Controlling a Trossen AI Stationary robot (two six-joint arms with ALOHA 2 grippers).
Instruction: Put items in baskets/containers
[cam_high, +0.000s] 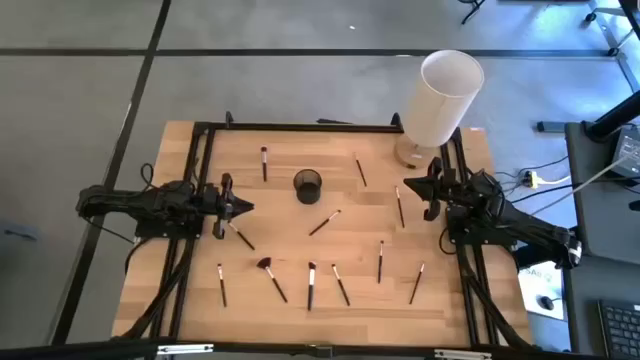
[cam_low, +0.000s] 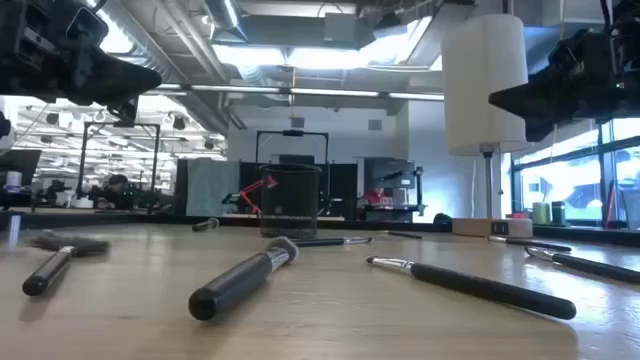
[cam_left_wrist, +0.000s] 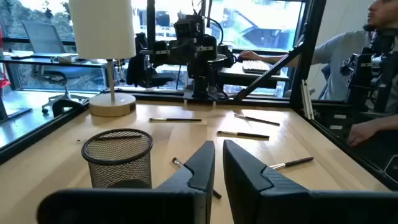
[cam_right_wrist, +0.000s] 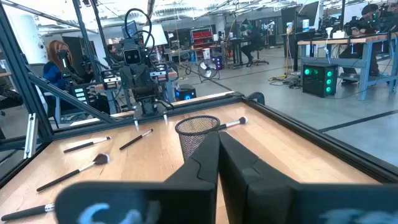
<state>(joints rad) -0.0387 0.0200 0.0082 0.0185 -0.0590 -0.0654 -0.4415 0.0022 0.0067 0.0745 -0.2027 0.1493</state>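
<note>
Brushes (cam_low: 245, 278) lie scattered flat on the counter (cam_high: 360, 300) around the upright mesh cup (cam_high: 307, 185), none yet inside, while left pincer (cam_high: 243, 208) and right pincer (cam_high: 408, 184) hover clenched, empty, flanking the cup, evidently awaiting a first pick.

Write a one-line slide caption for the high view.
Empty mesh cup on a wooden table, makeup brushes scattered around it, both arms parked at the sides.

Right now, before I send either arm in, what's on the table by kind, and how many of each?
Makeup brushes: 11, all lying loose on the table, e.g. the fan-headed one
Black mesh cup: 1, upright, no brush seen in it
White lamp: 1, at the far right corner
Total: 13
</note>
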